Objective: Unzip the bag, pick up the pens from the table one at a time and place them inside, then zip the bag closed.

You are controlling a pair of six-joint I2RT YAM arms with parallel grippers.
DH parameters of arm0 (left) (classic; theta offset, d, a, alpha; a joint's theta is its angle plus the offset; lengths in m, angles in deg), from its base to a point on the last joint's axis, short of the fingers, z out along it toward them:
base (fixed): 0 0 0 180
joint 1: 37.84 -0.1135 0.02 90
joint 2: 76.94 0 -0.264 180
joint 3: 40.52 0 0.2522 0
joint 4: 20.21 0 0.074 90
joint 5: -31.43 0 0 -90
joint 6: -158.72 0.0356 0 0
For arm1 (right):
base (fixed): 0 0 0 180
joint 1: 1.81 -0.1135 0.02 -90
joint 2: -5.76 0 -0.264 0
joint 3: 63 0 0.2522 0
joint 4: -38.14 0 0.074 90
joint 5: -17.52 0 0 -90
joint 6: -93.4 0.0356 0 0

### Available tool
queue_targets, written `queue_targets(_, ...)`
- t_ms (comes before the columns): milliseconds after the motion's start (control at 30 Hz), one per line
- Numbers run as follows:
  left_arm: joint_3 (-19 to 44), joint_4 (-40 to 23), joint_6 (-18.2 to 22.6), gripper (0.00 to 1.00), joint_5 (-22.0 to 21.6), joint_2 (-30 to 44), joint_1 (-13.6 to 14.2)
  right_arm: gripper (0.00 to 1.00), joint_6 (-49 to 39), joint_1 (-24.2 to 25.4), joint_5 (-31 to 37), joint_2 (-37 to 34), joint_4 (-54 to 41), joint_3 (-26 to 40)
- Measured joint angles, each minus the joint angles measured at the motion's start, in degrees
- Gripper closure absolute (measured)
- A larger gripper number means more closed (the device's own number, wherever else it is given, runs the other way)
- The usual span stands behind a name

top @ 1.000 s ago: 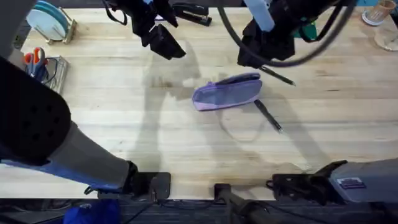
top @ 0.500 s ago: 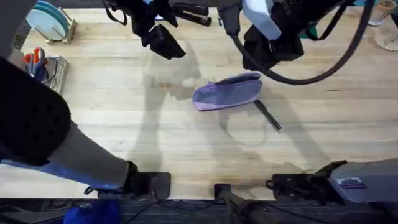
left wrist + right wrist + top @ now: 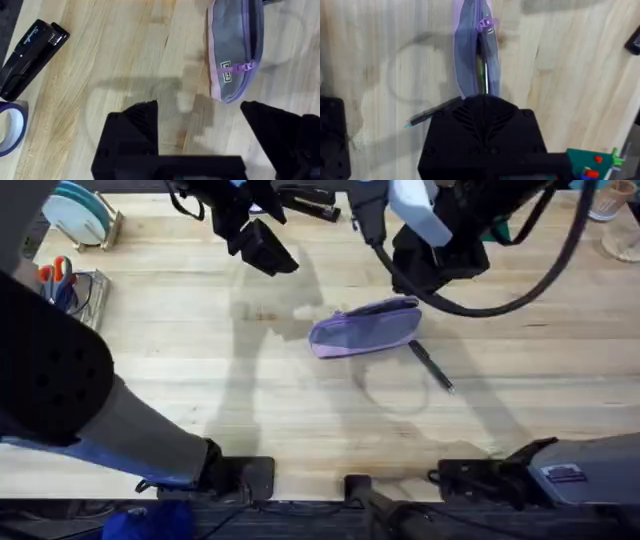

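While my right gripper [image 3: 432, 272], its fingers shut, hangs over the far end of the soft lavender zipped pouch [image 3: 365, 328], the thin black pen [image 3: 431, 366] lies just nearer on the plank table [image 3: 200, 370], slanting away from that pouch end.

Office-style lab bench: butcher-block table [image 3: 200, 380], black stapler [image 3: 27, 55], tape roll [image 3: 10, 131], orange-handled scissors [image 3: 57, 277] in mesh organiser, plates in rack [image 3: 80, 212].
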Motion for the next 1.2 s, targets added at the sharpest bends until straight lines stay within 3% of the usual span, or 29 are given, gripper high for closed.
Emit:
queue_targets(833, 0.0, 0.0, 0.0, 0.007, 0.0, 0.0, 0.0, 0.971, 0.1, -0.8, -0.1, -10.5, -0.2, -1.4)
queue_targets(1200, 0.0, 0.0, 0.0, 0.008, 0.0, 0.0, 0.0, 0.970, 0.3, -0.8, 0.0, -14.3, 6.9, -4.9)
